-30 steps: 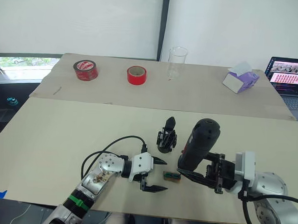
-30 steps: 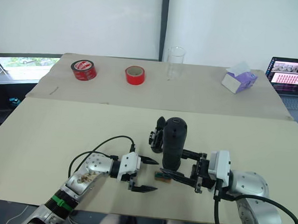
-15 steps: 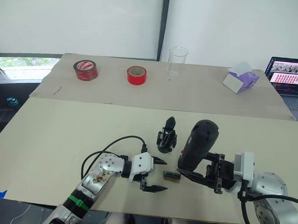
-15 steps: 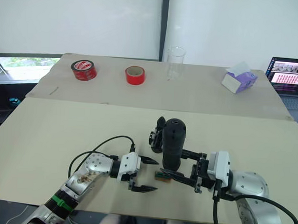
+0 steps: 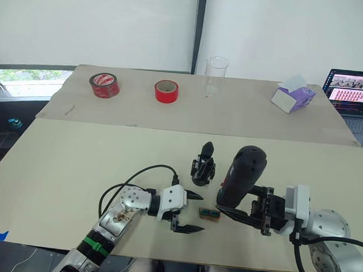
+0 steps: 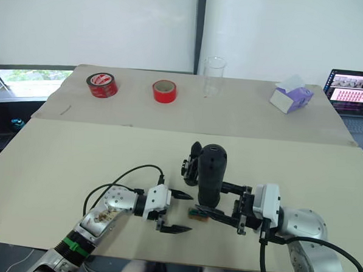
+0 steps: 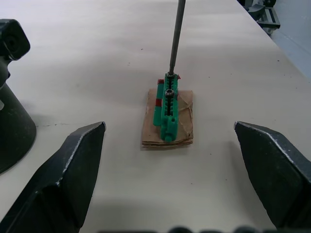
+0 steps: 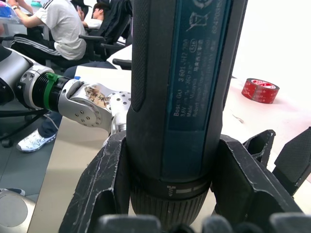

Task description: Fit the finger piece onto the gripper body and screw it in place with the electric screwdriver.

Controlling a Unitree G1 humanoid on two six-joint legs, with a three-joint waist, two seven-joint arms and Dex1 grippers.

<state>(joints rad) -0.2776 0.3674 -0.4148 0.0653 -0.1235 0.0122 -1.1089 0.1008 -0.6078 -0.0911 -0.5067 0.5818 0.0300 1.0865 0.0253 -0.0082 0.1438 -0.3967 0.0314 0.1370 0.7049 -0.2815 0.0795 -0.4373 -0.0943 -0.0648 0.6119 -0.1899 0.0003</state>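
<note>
Beige table (image 5: 58, 166) | right gripper (image 5: 242, 206) clamps electric screwdriver (image 5: 240, 175) | left gripper (image 5: 186, 212) spread wide

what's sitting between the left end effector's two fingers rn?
In the left wrist view, the small green block on a brown pad lies on the table between the open left end effector's fingers, untouched, with the electric screwdriver's metal bit on it.

On the tables: two rolls of red tape (image 5: 104, 84) (image 5: 167, 91), one clear glass (image 5: 216, 75), one purple-and-white box (image 5: 293, 97), one laptop (image 5: 352, 90) — plus one electric screwdriver (image 5: 241, 179), one gripper body (image 5: 203, 164), one small green block (image 7: 167, 114).
</note>
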